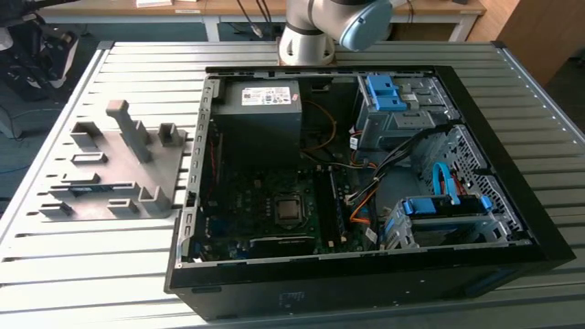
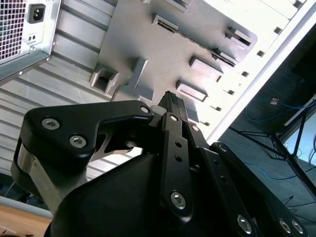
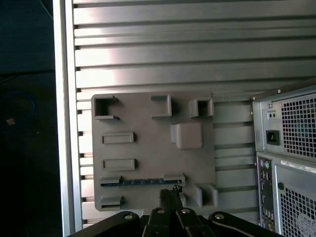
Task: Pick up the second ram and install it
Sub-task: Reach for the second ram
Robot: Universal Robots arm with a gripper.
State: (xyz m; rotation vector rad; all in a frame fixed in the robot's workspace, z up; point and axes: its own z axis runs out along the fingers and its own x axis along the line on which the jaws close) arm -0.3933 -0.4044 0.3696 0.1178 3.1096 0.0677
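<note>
In the exterior view, a big black computer case [image 1: 366,277] lies open on the silver tabletop [image 1: 137,274]. On the exterior view's left, a grey plate [image 1: 114,175] with little blocks sits just beside the case. The second ram [image 1: 78,186] is a thin dark stick. It stands on its edge in a slot on the grey plate, on the side far from the case. The bottom of the robot arm [image 1: 320,27] stands on the tabletop behind the case.

In the second wrist view, the black jaws point down at the grey plate [image 2: 148,44] from up high. They look pressed together, and they hold nothing. A corner of the case [image 2: 24,24] shows beside the plate.

In the first wrist view, the grey plate [image 3: 143,148] lies flat on the tabletop [image 3: 173,49], with the back of the case [image 3: 291,148] next to it. The second ram [image 3: 143,181] sits between two small blocks near one edge of the plate. The tips of the jaws are together here too. They show close to one end of the ram, but they are not gripping it.
</note>
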